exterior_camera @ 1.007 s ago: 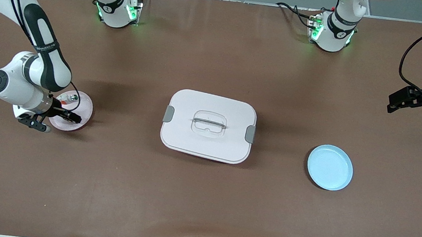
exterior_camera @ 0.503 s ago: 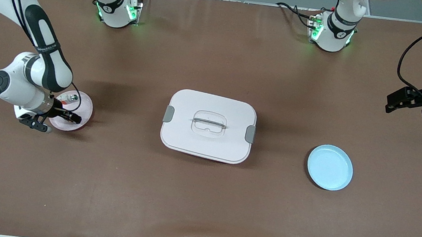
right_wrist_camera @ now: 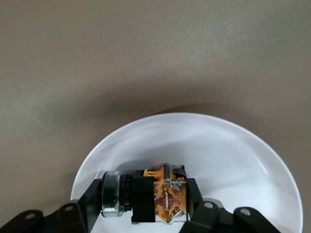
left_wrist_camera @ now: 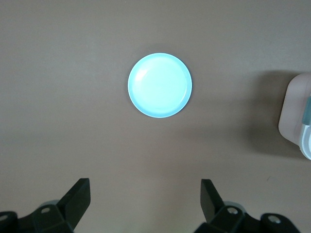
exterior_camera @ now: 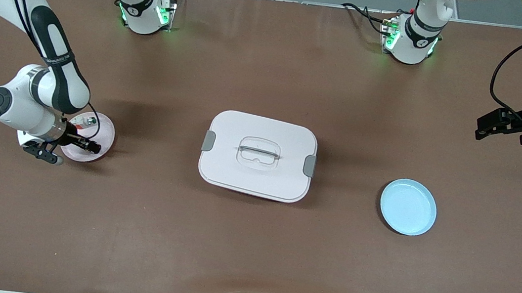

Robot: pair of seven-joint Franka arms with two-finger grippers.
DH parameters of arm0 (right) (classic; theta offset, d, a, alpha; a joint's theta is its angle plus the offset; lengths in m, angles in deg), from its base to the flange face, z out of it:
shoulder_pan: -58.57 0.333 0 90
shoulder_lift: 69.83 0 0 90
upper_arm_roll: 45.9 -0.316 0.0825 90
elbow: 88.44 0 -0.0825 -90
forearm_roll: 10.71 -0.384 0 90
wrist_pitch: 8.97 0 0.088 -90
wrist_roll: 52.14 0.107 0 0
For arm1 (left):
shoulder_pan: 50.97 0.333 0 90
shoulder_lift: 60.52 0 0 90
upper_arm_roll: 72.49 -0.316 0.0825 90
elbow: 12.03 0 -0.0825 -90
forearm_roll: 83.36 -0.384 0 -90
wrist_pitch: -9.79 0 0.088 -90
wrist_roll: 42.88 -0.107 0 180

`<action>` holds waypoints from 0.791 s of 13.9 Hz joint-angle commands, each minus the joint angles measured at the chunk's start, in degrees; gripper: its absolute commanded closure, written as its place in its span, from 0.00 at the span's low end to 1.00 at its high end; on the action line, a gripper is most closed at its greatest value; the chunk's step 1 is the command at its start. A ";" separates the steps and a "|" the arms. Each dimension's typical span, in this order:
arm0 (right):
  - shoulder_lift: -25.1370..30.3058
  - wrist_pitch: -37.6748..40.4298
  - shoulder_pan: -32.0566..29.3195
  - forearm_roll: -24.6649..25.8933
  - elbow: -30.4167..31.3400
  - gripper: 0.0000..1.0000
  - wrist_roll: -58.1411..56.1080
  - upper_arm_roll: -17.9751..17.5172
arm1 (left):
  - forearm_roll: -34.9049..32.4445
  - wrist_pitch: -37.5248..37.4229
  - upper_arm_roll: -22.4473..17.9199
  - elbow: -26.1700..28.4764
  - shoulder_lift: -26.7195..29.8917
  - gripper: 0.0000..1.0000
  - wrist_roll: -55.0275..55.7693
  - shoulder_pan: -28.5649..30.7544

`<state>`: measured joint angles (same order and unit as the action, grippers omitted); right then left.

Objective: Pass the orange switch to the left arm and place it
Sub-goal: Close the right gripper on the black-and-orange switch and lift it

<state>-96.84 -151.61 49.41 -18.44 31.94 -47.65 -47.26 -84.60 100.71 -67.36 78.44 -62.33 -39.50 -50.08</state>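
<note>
The box, a white lidded container with grey side clips and a clear recessed top handle, stands at the middle of the tabletop and serves as the reference for all positions below. A pink plate lies on the tabletop toward the right arm's end, well apart from the box. The right gripper is low over this plate, with its fingers clamped on the orange switch. In the right wrist view the switch lies sideways between the gripper's fingers: a silver ring and black collar at one end, an orange-marked body with metal contacts at the other, with the pale plate directly beneath it. Whether the switch touches the plate surface cannot be determined. A small silver, white and red item also lies on the pink plate, on the part of the plate farther from the front camera than the gripper. A blue plate lies on the tabletop toward the left arm's end, apart from the box and slightly nearer to the front camera. The left gripper waits in the air above the tabletop at the left arm's end, well apart from the box. In the left wrist view its fingers stand wide apart with nothing between them, and the blue plate and one corner of the box are visible below.
</note>
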 commanded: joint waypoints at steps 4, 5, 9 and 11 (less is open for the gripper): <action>2.32 9.46 3.89 -0.53 -3.47 1.00 8.60 -0.13 | 0.01 -0.31 0.58 0.94 0.66 0.00 -1.18 -0.01; 2.32 13.66 3.89 -0.45 -5.83 1.00 8.78 -0.13 | 0.01 -0.31 0.58 1.12 0.66 0.00 -1.18 -0.09; 2.32 25.28 4.06 -0.45 -13.92 1.00 11.23 -0.13 | 0.01 -0.13 0.58 1.47 0.31 0.00 -1.10 -0.18; 2.32 32.48 4.33 -0.45 -18.32 1.00 14.56 -0.22 | -0.08 0.22 0.58 1.47 0.22 0.00 -1.27 -0.10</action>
<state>-94.75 -124.80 53.48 -18.44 17.44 -36.48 -47.43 -84.60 100.69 -66.87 79.70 -62.34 -39.50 -50.22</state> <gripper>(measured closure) 0.273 0.000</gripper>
